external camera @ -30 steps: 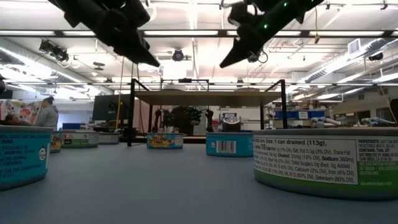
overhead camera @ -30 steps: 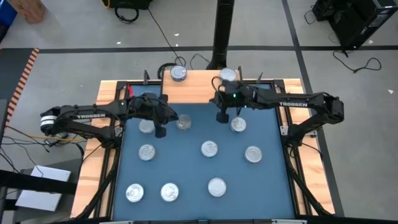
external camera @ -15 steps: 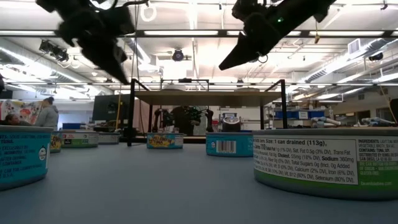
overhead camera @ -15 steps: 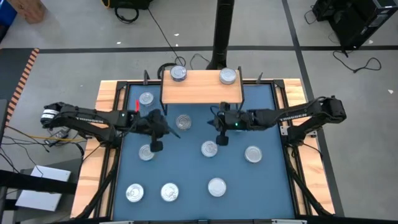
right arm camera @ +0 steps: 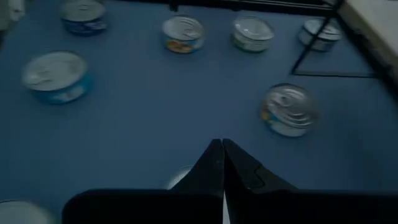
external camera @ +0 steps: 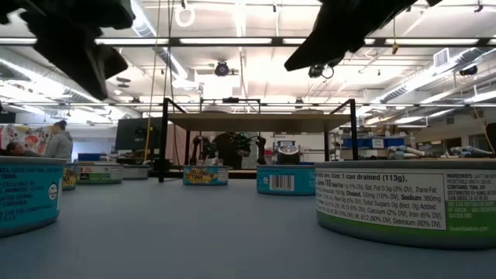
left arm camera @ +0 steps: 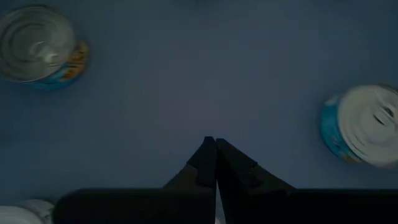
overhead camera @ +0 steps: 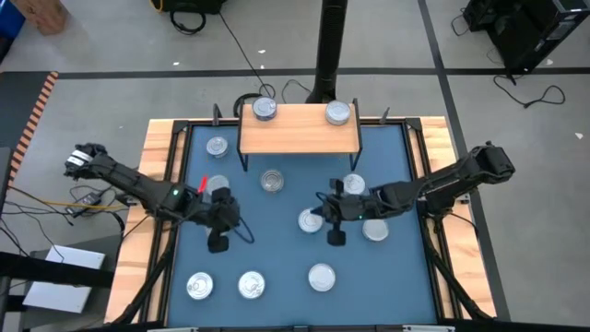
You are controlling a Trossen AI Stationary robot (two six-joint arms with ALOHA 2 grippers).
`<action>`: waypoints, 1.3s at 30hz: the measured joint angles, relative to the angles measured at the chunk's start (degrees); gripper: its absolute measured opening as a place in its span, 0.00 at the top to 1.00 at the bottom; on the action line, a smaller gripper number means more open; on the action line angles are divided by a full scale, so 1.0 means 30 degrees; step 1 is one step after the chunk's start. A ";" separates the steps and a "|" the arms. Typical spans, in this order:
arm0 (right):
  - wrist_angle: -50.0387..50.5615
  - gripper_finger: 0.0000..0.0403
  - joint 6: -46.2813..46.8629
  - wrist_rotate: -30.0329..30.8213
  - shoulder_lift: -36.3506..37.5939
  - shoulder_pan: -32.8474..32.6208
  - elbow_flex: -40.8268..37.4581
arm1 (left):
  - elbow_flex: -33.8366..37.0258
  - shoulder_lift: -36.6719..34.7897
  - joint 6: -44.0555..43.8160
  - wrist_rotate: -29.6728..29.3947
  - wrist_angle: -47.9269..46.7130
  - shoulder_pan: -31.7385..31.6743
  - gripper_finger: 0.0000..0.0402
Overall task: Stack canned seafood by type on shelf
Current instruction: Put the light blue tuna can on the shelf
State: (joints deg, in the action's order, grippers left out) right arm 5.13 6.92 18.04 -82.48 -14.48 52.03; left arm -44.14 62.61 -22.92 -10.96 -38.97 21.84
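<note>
Now Both Arms Are Drawn Back From the Shelf

The left tool [overhead camera: 218, 243] and right tool [overhead camera: 336, 237], both pressed together and empty, are lowered mid-bench. Two tins [overhead camera: 265, 110] are left on the shelf [overhead camera: 300, 134]; the rest remain scattered on the blue mat [overhead camera: 277, 249].

A: Where does the shelf [overhead camera: 299, 128] sit?
B: At the far edge of the mat [overhead camera: 277, 247], centred. Two tins on it: one at its left end [overhead camera: 265, 110], one toward its right end [overhead camera: 338, 112].

A: Tins on the mat?
B: One beside the shelf's left legs [overhead camera: 217, 146]; one just in front of the shelf [overhead camera: 271, 181]. Mid-mat: one [overhead camera: 311, 220] beside the right gripper [overhead camera: 336, 238], one behind it [overhead camera: 353, 185], one to its right [overhead camera: 374, 230]. Near edge: two at left [overhead camera: 199, 287] [overhead camera: 251, 285], one nearer centre [overhead camera: 321, 276].

A: Arms?
B: Left gripper [overhead camera: 218, 243] over the mat's left half, right gripper right of centre, well apart.
</note>
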 joint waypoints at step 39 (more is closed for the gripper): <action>0.0707 0.98 -0.0282 0.1188 0.0000 -0.2170 0.0007 | 0.0029 0.5609 -0.7577 -0.1285 -0.3931 0.4760 0.72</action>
State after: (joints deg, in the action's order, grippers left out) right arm 7.25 6.08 21.61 -82.48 -20.99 52.05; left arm -44.05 79.44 -45.65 -14.82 -50.77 36.12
